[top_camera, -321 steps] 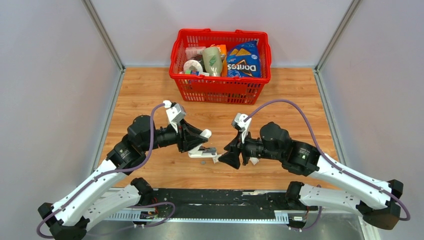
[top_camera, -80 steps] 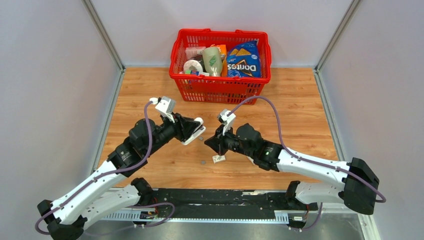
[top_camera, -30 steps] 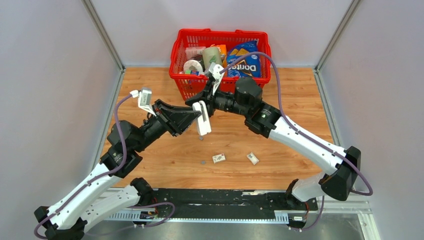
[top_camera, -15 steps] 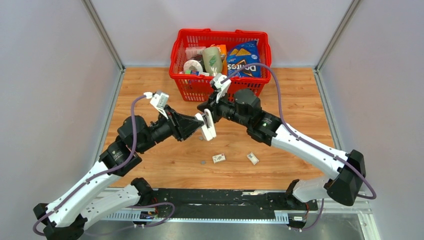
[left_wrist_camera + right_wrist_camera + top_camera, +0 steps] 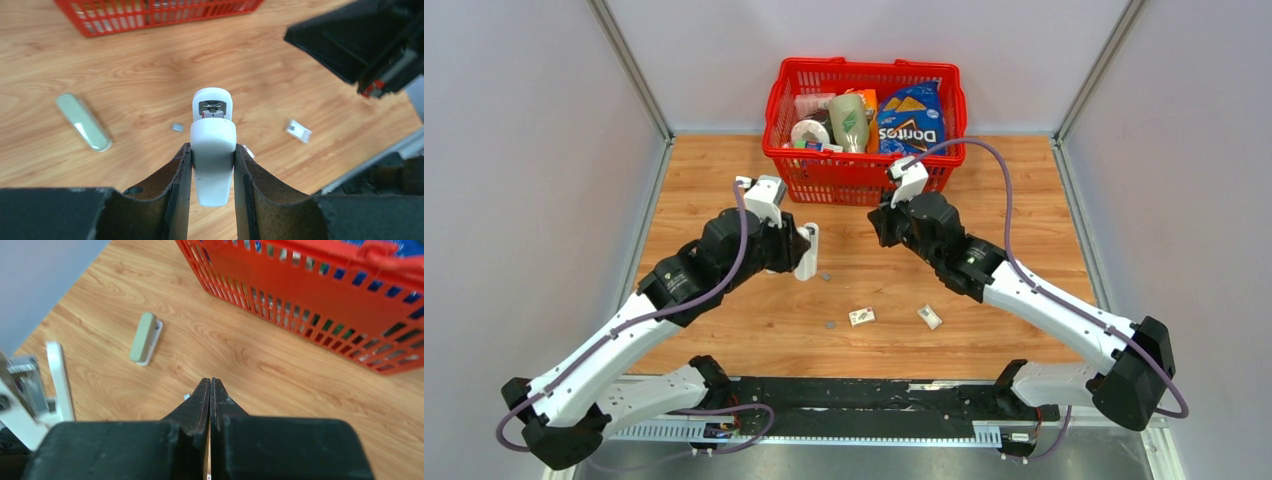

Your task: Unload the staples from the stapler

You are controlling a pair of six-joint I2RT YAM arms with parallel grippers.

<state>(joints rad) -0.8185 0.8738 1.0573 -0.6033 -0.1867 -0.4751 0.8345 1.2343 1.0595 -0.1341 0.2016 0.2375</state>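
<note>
Half a second back both grippers were meeting at the stapler; now the right gripper (image 5: 210, 381) has pulled away and is hanging alone just in front of the red basket (image 5: 864, 178), its fingers pressed flat together with nothing between them. The left gripper (image 5: 212, 150) is still pinching the white stapler (image 5: 806, 250) by its sides, holding it nose-up, lower than before, over the wooden table (image 5: 1024, 220). Two staple strips (image 5: 860, 316) (image 5: 929, 317) are lying where they were, toward the near edge. A pale green oblong piece (image 5: 144, 337) is lying flat off to the left. Bare wood is showing to the right, between basket and wall.
</note>
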